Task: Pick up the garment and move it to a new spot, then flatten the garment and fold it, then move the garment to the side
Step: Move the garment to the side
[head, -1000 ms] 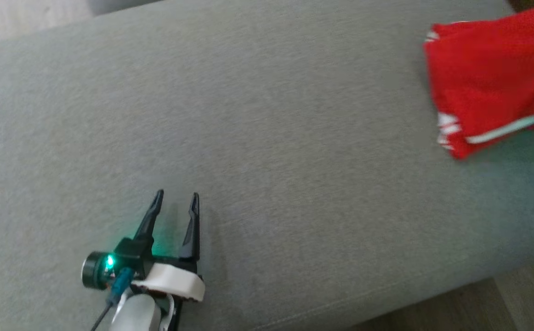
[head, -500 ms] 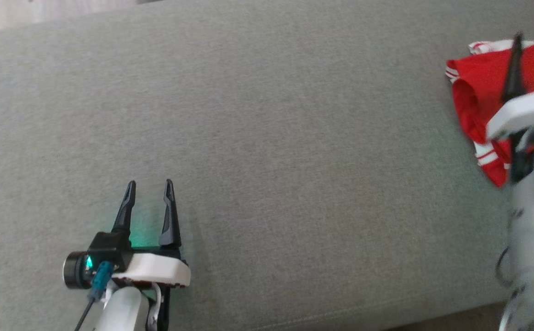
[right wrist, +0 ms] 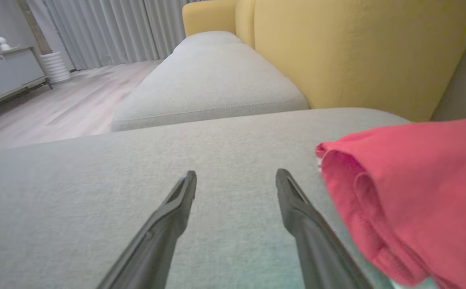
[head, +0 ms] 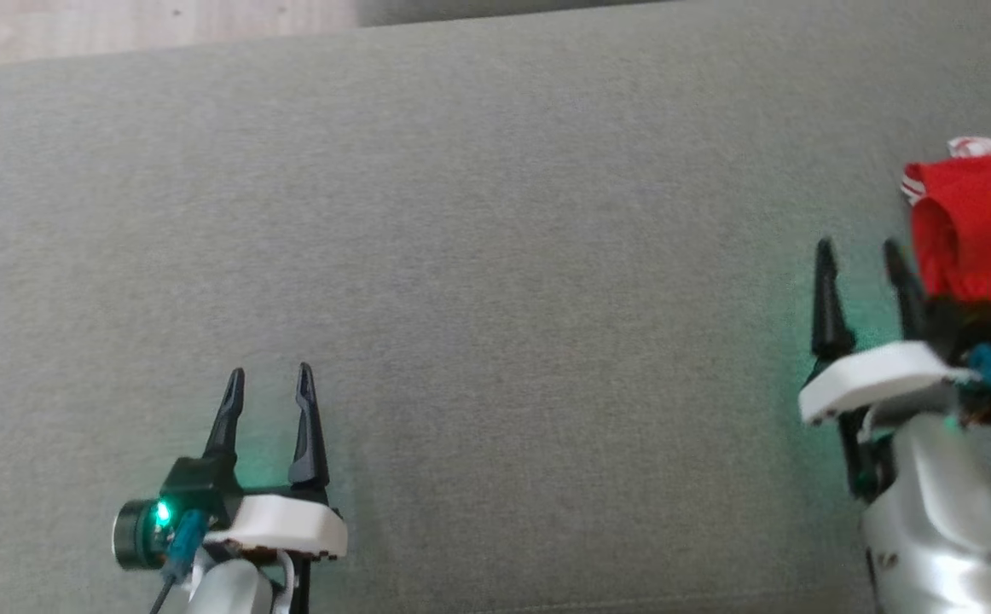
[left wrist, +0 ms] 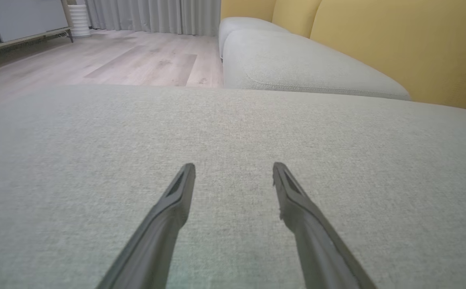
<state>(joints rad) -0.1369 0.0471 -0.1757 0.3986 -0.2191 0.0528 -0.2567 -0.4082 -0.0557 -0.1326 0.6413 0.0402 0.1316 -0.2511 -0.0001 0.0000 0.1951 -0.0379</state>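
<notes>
Just right of right gripper (head: 858,249), red garment (head: 986,226) lies folded on grey sofa cushion (head: 547,256), close beside outer finger. Right fingers spread, empty. Left gripper (head: 269,373) well apart, fingers spread, empty. Judged step: final move aside, apparently done. Next: draw arms clear without snagging cloth.

Head camera: steeply down on the cushion (head: 495,256). Wrist cameras: low, close along it. Right wrist shares the garment (head: 986,230).
</notes>
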